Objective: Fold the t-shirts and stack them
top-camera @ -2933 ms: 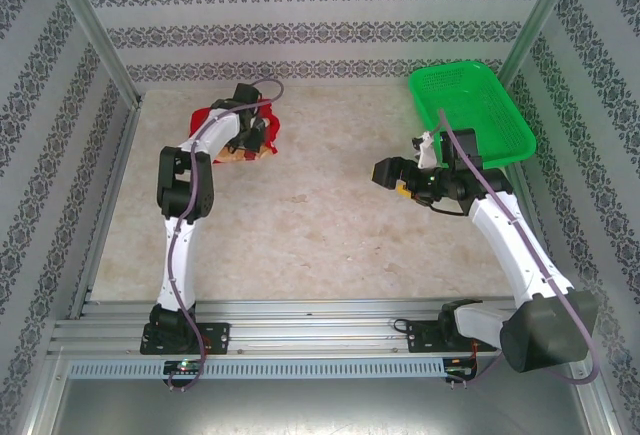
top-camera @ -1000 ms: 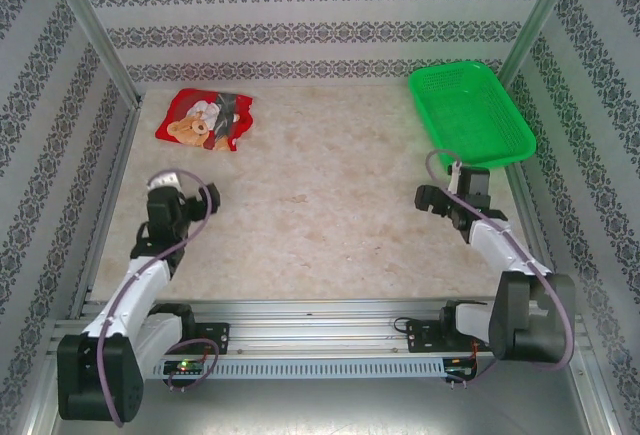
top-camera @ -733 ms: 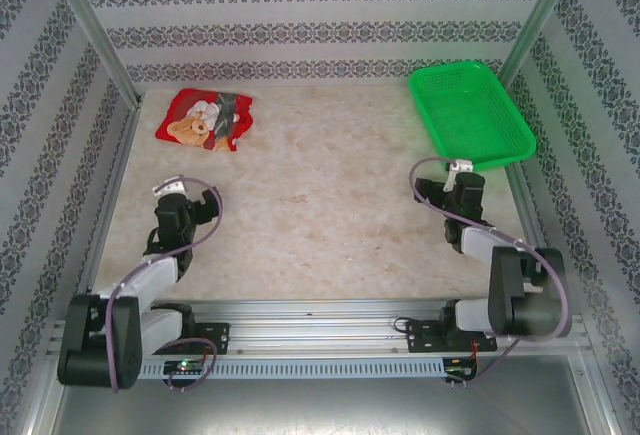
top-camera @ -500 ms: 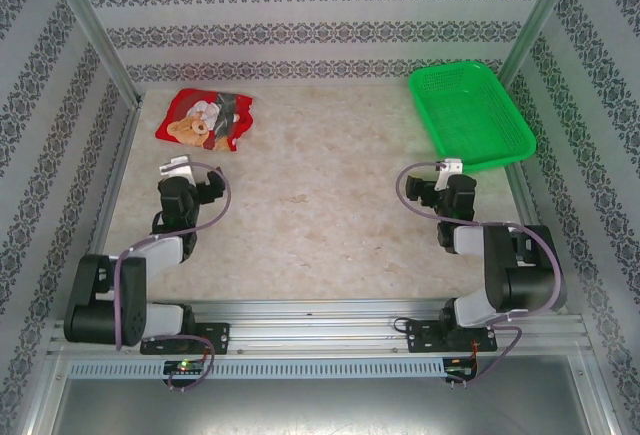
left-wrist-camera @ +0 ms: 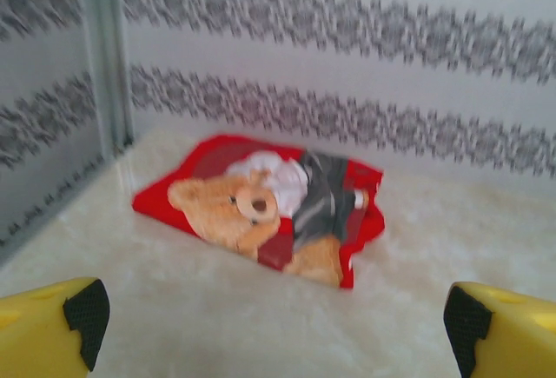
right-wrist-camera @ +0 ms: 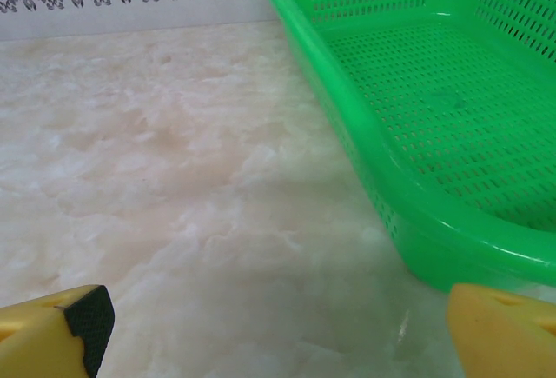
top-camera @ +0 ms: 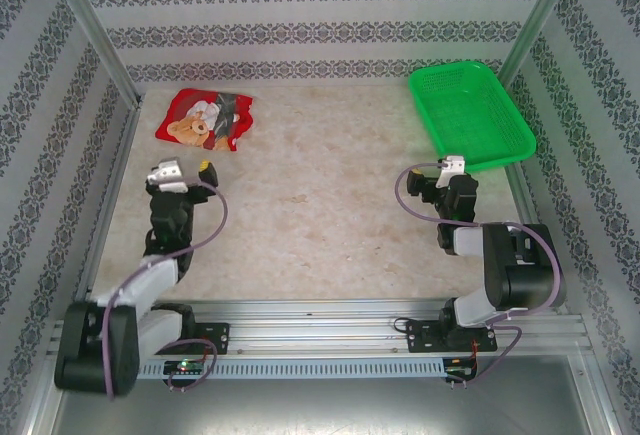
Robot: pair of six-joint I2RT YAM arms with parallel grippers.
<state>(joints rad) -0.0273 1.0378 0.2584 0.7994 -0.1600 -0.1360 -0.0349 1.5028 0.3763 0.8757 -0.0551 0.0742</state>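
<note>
Because the folded red teddy bear t-shirt (top-camera: 203,120) lies in the table's (top-camera: 320,215) far left corner by the wall, another grab might pull its loose fold open. The left gripper (left-wrist-camera: 274,324) and right gripper (right-wrist-camera: 274,317) both gape wide, holding nothing.

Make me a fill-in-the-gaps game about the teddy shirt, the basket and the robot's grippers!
1. The red t-shirt has a brown ____ printed on it.
2. The mesh basket is coloured ____.
3. The t-shirt lies in the far ____ corner of the table.
4. The left gripper and the right gripper hold nothing, and both are ____.

Missing words: teddy bear; green; left; open.
</note>
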